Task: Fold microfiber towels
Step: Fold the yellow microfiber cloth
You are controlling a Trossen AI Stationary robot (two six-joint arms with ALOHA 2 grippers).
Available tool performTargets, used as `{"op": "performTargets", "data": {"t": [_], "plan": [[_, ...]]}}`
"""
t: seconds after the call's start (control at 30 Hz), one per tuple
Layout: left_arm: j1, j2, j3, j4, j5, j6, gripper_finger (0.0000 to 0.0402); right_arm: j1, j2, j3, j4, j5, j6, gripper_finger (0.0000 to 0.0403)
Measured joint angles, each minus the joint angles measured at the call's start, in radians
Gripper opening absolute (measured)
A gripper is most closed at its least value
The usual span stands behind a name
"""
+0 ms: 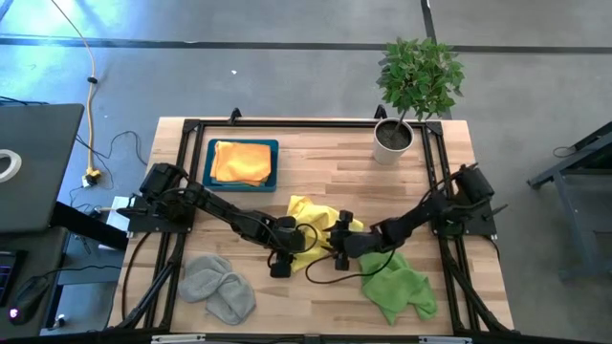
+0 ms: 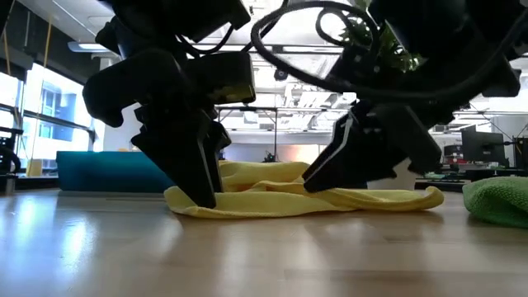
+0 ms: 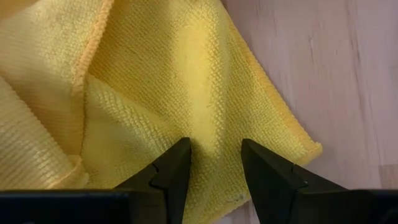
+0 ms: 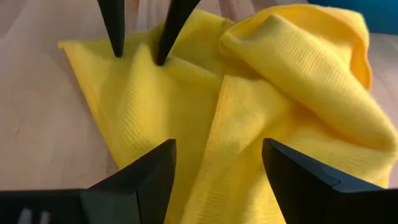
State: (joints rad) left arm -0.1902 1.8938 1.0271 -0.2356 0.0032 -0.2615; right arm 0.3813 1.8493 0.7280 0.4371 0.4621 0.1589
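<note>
A crumpled yellow towel (image 1: 311, 227) lies mid-table. My left gripper (image 1: 284, 260) stands at its near left corner, open, both fingertips down on the cloth (image 3: 216, 146). My right gripper (image 1: 337, 256) is wide open and low over the towel's near right part (image 4: 217, 152), pointing slantwise toward the left arm. An orange towel (image 1: 241, 162) lies in the teal tray (image 1: 275, 145). On the wood near the front lie a grey towel (image 1: 218, 287) and a green one (image 1: 397, 287). My left gripper has its two spread fingertips (image 4: 117, 51) set on the yellow towel just inside its near left corner (image 3: 298, 146), with a low ridge of cloth (image 3: 214, 124) between them. The fingers slant down from above. The towel lies on the table. My right gripper's fingers (image 2: 326, 173) hang right at the towel's upper folds; whether they touch, I cannot tell.
A potted plant (image 1: 394, 134) stands at the far right corner. The tray sits at the far left. Black frame rails (image 1: 182, 182) run along the table's sides. Bare wood (image 1: 316, 162) shows between tray and plant.
</note>
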Motion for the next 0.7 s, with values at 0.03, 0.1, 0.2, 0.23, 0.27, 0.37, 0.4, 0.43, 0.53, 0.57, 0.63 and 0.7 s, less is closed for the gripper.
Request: {"op": "performTargets", "data": {"t": [0.03, 0.1, 0.2, 0.23, 0.27, 0.37, 0.4, 0.43, 0.53, 0.57, 0.63, 0.7], "plan": [[0.000, 0.000, 0.000, 0.000, 0.000, 0.000, 0.0138, 0.001, 0.007, 0.000, 0.006, -0.001, 0.000, 0.0227], [0.000, 0.000, 0.000, 0.000, 0.000, 0.001, 0.0138, 0.000, 0.017, 0.000, 0.009, 0.000, -0.001, 0.0214], [0.000, 0.000, 0.000, 0.000, 0.000, 0.002, 0.0138, 0.000, 0.019, 0.000, 0.009, 0.001, 0.000, 0.0189], [0.000, 0.000, 0.000, 0.000, 0.000, 0.002, 0.0138, 0.000, 0.019, 0.000, 0.012, 0.001, 0.000, 0.0179], [0.000, 0.000, 0.000, 0.000, 0.000, 0.002, 0.0138, 0.000, 0.019, 0.000, 0.015, 0.001, -0.001, 0.0169], [0.000, 0.000, 0.000, 0.000, 0.000, 0.002, 0.0138, 0.000, 0.019, 0.000, 0.015, 0.001, 0.004, 0.0135], [0.000, 0.000, 0.000, 0.000, 0.000, 0.002, 0.0138, 0.000, 0.019, 0.000, 0.013, 0.001, 0.013, 0.0122], [0.000, 0.000, 0.000, 0.000, 0.000, 0.002, 0.0138, 0.000, 0.019, 0.000, 0.014, 0.002, 0.020, 0.0110], [0.000, 0.000, 0.000, 0.000, 0.000, 0.002, 0.0138, -0.001, 0.019, 0.000, 0.010, 0.002, 0.024, 0.0069], [0.000, 0.000, 0.000, 0.000, 0.000, 0.002, 0.0138, -0.001, 0.019, 0.000, 0.008, 0.002, 0.024, 0.0055], [0.000, 0.000, 0.000, 0.000, 0.000, 0.001, 0.0138, -0.001, 0.019, 0.000, 0.008, 0.003, 0.024, 0.0026], [0.000, 0.000, 0.000, 0.000, 0.000, 0.000, 0.0138, -0.001, 0.019, 0.000, 0.008, 0.005, 0.024, 0.0007]]}}
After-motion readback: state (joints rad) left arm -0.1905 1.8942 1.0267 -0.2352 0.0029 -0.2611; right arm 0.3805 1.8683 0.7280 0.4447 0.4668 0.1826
